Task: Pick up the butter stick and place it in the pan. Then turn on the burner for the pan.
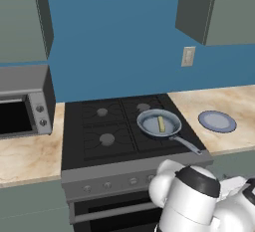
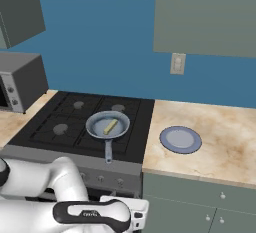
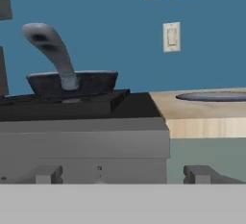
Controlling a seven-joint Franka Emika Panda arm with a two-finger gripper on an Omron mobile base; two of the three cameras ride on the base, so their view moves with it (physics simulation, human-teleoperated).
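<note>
The butter stick (image 1: pixel 161 123) (image 2: pixel 110 126) lies inside the grey-blue pan (image 1: pixel 172 127) (image 2: pixel 96 126), which sits over the front right burner and hides it. The pan's long handle (image 1: pixel 188 145) (image 2: pixel 108 153) sticks out toward the stove's front edge. Seen from the hand, the pan (image 3: pixel 91 83) appears side-on at stovetop height, its handle (image 3: pixel 52 50) pointing at the camera. My gripper (image 3: pixel 125 175) is open and holds nothing; it hangs low before the stove's grey front panel (image 3: pixel 86 146). Small knobs (image 1: pixel 133 180) (image 2: pixel 120 181) line that panel.
A flat blue-grey plate (image 1: pixel 217 121) (image 2: pixel 180 139) (image 3: pixel 211 96) rests on the counter right of the stove. A microwave (image 1: pixel 25 101) (image 2: pixel 20 82) stands on the left counter. Three bare burners (image 1: pixel 107 139) remain on the stovetop. Cabinet fronts (image 2: pixel 200 202) sit below the counter.
</note>
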